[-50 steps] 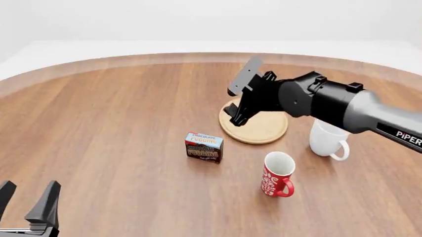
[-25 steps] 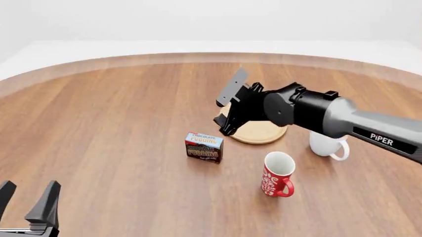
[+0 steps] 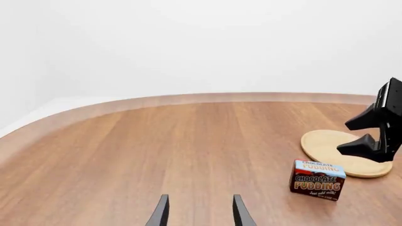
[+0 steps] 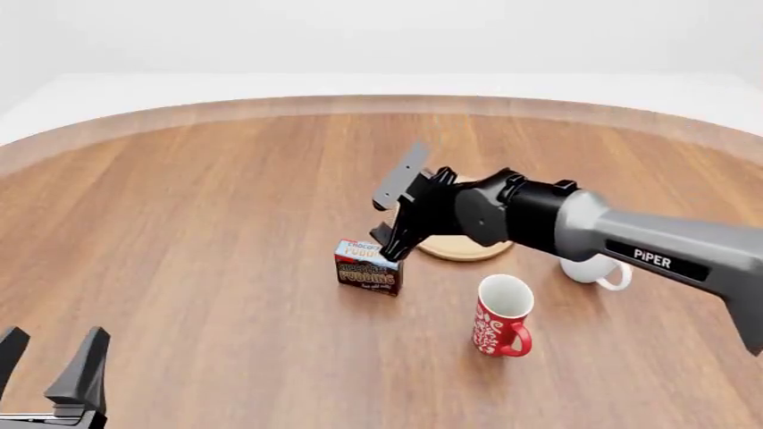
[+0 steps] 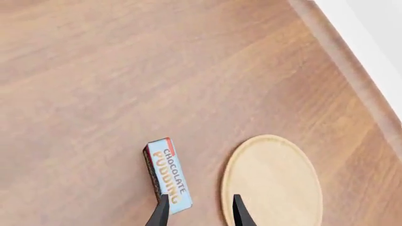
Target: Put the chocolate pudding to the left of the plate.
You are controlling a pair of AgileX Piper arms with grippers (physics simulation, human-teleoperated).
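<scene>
The chocolate pudding [image 4: 368,266] stood upright on the table [image 4: 214,206], its brown front facing the arms' side and its pale blue top band uppermost. It sat just to the left of the plate [image 4: 459,248] and a little nearer the arms, close to the plate's rim but apart from it. In the right wrist view the pudding [image 5: 168,175] and the plate [image 5: 271,181] lay side by side with a strip of bare wood between them, and the plate's whole face there was bare.

The right gripper [image 4: 391,207] hung over the gap between pudding and plate, tilted downward, its fingers spread apart with nothing between them. One fingertip [image 5: 162,211] sat over the near end of the pudding's top in the right wrist view; whether it touched the box could not be told. The right arm covered much of the plate in the front view.

A red patterned mug [image 4: 501,316] stood upright to the right of the pudding and nearer the arms, its white inside holding nothing. A white mug [image 4: 592,268] stood beyond it, mostly hidden behind the arm.

The left gripper [image 4: 48,357] rested low at the near left corner, well apart from everything, fingers parted and holding nothing.
</scene>
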